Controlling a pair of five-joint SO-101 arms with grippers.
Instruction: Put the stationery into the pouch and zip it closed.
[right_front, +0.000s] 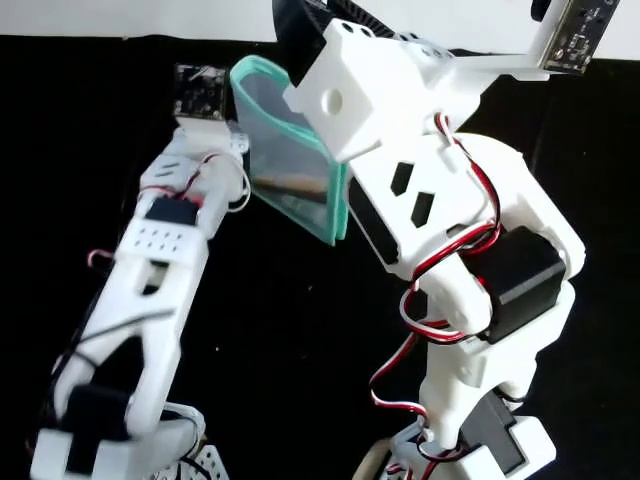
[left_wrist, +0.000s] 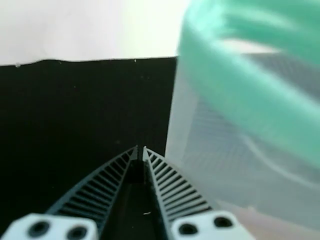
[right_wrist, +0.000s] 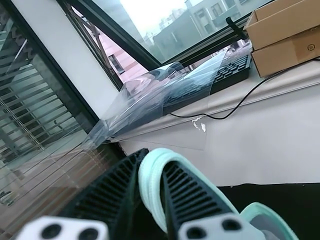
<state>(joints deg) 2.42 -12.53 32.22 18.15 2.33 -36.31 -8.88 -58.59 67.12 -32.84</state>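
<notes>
Up goes the pouch (right_front: 290, 150), clear off the black worktop (right_front: 270, 340) and hanging between the two arms. The right pincer (right_wrist: 154, 159) has it, clamped tight on the teal rim, with the band squeezed between both fingers. The left pincer (left_wrist: 139, 149) has its tips pressed together with nothing in them, just beside the pouch's clear wall, which is a blur from that wrist. In the high view a brownish streak (right_front: 292, 186) shows through the wall, too vague to name. The right arm (right_front: 450, 230) covers one side of the pouch from above. On the sill behind, cardboard boxes (right_wrist: 285, 35) carry a small label (right_wrist: 310, 47), too small to read.
</notes>
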